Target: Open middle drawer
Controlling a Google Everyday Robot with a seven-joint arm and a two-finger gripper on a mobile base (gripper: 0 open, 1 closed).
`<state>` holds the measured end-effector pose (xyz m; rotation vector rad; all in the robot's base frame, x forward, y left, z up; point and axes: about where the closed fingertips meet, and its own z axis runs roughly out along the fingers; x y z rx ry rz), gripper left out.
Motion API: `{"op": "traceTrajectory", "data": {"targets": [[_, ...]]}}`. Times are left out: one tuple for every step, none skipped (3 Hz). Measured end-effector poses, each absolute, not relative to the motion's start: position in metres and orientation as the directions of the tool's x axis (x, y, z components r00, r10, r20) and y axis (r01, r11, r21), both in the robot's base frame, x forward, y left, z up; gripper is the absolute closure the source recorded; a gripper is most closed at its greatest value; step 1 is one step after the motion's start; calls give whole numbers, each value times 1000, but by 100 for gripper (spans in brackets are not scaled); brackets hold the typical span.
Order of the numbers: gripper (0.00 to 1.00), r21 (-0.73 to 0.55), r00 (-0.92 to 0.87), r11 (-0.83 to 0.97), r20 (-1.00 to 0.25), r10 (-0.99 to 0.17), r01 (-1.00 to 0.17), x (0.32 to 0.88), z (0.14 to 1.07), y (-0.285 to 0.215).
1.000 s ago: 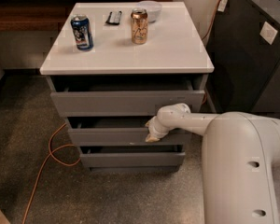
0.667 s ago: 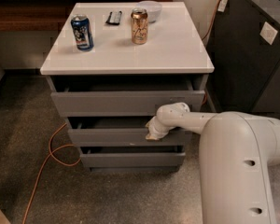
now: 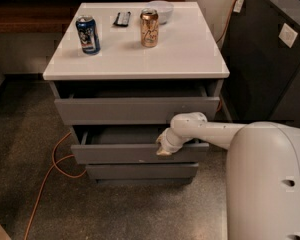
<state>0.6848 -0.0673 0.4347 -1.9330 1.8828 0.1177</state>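
The middle drawer (image 3: 120,153) is a flat grey handleless front on the white-topped cabinet (image 3: 190,59), between a taller top drawer (image 3: 115,110) and a shorter bottom drawer (image 3: 140,171). It stands partly pulled out, with a dark gap behind its top edge. My gripper (image 3: 164,145) is at the top edge of the middle drawer's front, right of centre, at the end of my white arm (image 3: 215,131) that reaches in from the right.
On the cabinet top stand a blue can (image 3: 88,34), a gold can (image 3: 149,27), a small dark object (image 3: 122,18) and a white bowl (image 3: 160,9). An orange cable (image 3: 52,169) lies on the floor at left. A dark cabinet (image 3: 270,59) stands at right.
The middle drawer has come further out toward me, with the gripper on its top edge moving along with it.
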Motion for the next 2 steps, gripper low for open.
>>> {"op": "traceTrajectory", "data": {"targets": [[100,-238,77,13,-367,-927,-971,677,437,-63],[100,-207,83,-2,-383,-920,-978,654,441,-57]]}}
